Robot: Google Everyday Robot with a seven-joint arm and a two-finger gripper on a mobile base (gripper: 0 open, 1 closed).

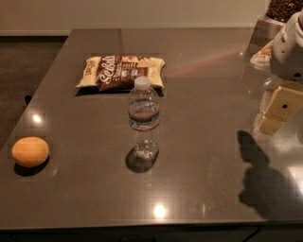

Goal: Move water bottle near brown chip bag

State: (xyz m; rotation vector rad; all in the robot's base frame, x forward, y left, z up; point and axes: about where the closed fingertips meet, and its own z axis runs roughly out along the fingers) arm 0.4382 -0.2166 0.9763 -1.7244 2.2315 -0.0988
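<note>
The water bottle stands upright near the middle of the dark table, clear with a white cap and a blue, white and red label band. The brown chip bag lies flat just behind it, dark brown centre with white script and cream ends; the bottle's cap overlaps the bag's front edge in this view. My gripper hangs at the right edge of the view, cream-coloured under a white arm part, well to the right of the bottle and holding nothing that I can see.
An orange sits near the table's left front edge. A container of dark contents stands at the far right corner. The table's front edge runs across the bottom. The arm's shadow falls on the right.
</note>
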